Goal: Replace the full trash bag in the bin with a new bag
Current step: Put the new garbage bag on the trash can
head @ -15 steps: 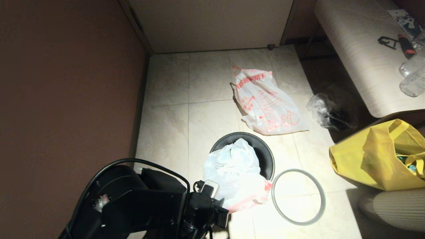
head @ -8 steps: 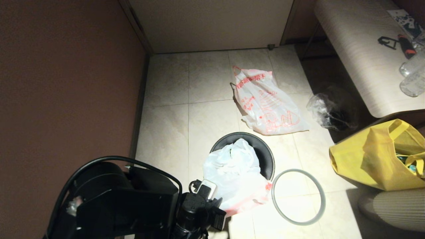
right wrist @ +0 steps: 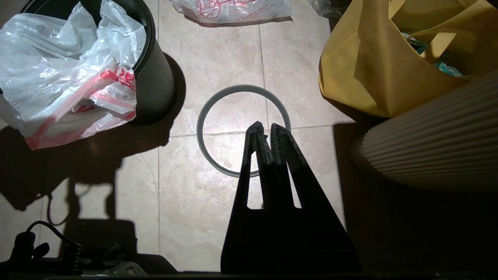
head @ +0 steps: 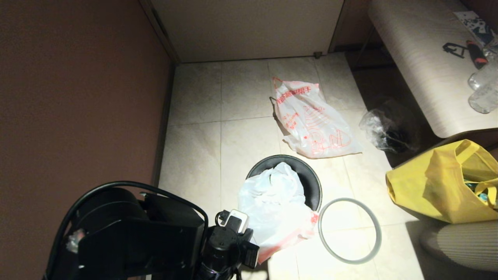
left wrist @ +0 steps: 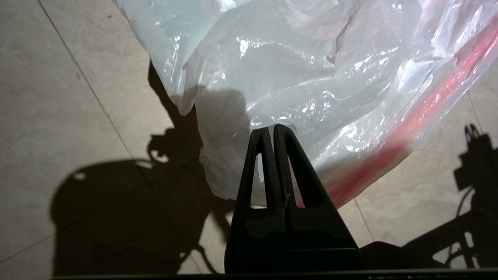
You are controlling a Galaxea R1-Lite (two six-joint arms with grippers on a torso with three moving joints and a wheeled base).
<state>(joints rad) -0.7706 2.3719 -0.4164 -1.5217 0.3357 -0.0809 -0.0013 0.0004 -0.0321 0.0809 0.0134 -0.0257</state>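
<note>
Left tool (left wrist: 272,130) clenched at the full bag (head: 274,206), cloudy-white, crinkled, red-edged, spilling over the black bin (head: 311,181) at lower centre; right tool (right wrist: 263,130) clenched, empty.

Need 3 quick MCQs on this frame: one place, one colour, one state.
1. Where is the full bag?
A. In the bin
B. On the floor beyond the bin
C. Inside the tote

2. What colour is the tote?
A. Yellow
B. Blue
C. Green

3. What state is the hoop in?
A. Clamped on the bin's rim
B. Lying flat on the floor beside the bin
C. Held up by the right gripper

Key:
1 A: the full bag sits in the bin, and only the new bag lies on the tiles past the bin.
2 A: the tote is plainly yellow.
3 B: the hoop rests on the tiles with nothing gripping it.
</note>
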